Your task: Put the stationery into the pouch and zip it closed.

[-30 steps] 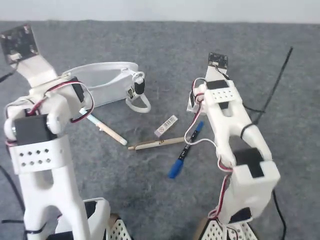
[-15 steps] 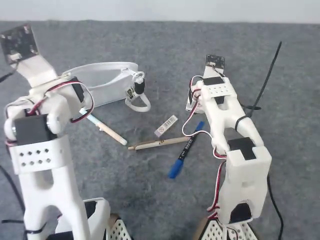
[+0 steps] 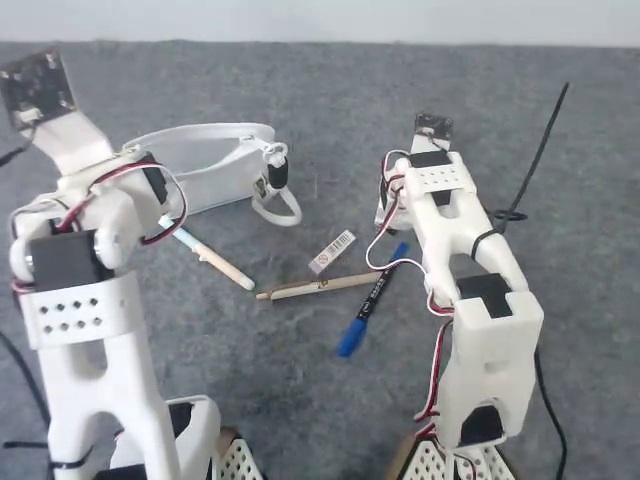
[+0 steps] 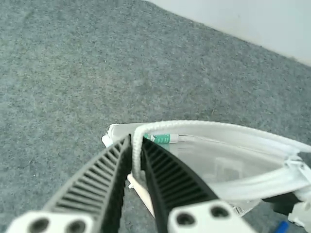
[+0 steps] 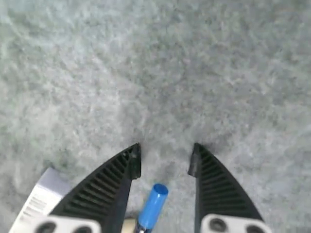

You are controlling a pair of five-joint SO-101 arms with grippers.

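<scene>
- while my left gripper (image 4: pixel 136 141) clamps the rim of the white pouch (image 4: pixel 228 165), it lies open on the grey mat (image 3: pixel 330 100)
- my right gripper (image 5: pixel 164 158) is spread around one end of the blue marker (image 5: pixel 152 199)
- eraser (image 3: pixel 332 251) and pencil (image 3: pixel 312 288) lie near it

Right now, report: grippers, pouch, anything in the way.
Left gripper shut on pouch rim; pouch unzipped. Right gripper open over blue pen end. Eraser, pencil, pale pen loose on mat. Arm's wire loops across blue pen.
</scene>
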